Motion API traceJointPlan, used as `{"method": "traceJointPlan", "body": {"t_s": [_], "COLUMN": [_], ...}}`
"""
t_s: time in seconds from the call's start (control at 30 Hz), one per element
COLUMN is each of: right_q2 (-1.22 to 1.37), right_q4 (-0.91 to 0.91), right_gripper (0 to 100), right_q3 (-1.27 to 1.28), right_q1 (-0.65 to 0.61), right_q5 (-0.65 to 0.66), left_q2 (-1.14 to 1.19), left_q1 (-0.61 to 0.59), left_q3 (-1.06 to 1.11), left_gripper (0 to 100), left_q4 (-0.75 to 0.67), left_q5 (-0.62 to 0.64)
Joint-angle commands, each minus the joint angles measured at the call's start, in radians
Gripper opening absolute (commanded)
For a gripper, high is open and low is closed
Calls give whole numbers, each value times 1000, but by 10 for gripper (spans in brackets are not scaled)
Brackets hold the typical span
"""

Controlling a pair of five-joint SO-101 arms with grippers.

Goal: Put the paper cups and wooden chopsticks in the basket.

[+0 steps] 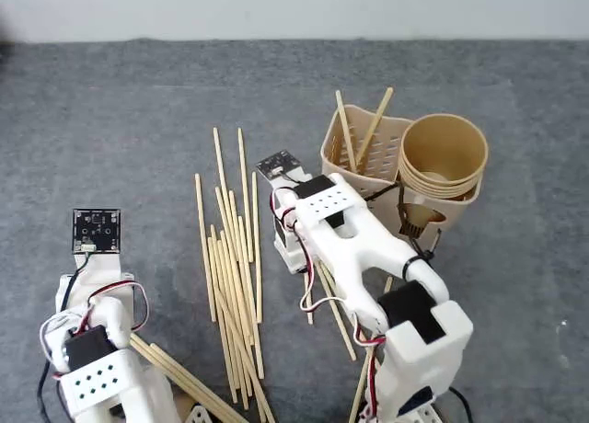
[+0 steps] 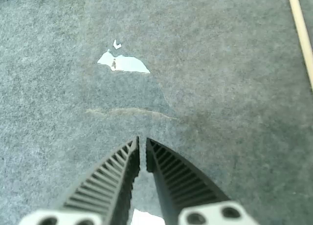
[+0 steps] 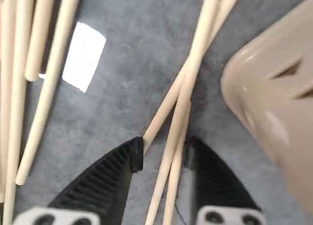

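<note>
right tool (image 3: 164, 149), spread, straddles chopsticks (image 3: 183, 112) lying on the table (image 3: 122, 88) just beside the basket (image 3: 264, 102); they look light, stiff and roll-prone, best pinched mid-length. left tool (image 2: 142, 144) is pressed together above the table.

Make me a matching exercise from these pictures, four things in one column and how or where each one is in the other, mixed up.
Things:
1. left gripper
2. right gripper
3. paper cups
4. basket

States:
A. stacked one inside another
B. open around loose chopsticks
C. shut over bare grey mat
D. holds two leaning chopsticks

Pairs: 1-C, 2-B, 3-A, 4-D
</note>
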Motion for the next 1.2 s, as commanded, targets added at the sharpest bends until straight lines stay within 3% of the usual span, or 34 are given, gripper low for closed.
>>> {"method": "traceJointPlan", "body": {"t_s": [0.0,0.3,0.57,0.93,1.17], "right_q2": [19,18,-4,-243,-438], "right_q4": [4,16,208,421,472], "right_gripper": [22,8,8,8,8], "right_q3": [-28,-44,-253,-483,-694], "right_q1": [-27,-64,-64,-183,-185], "right_q5": [11,12,11,12,21], "left_q2": [-9,-9,-9,-9,-9], "left_q1": [-2,-2,-2,-2,-2], "left_q3": [-4,-4,-4,-4,-4], "left_gripper": [26,26,26,26,26], "left_q4": [-21,-21,-21,-21,-21], "left_q5": [-12,-12,-12,-12,-12]}}
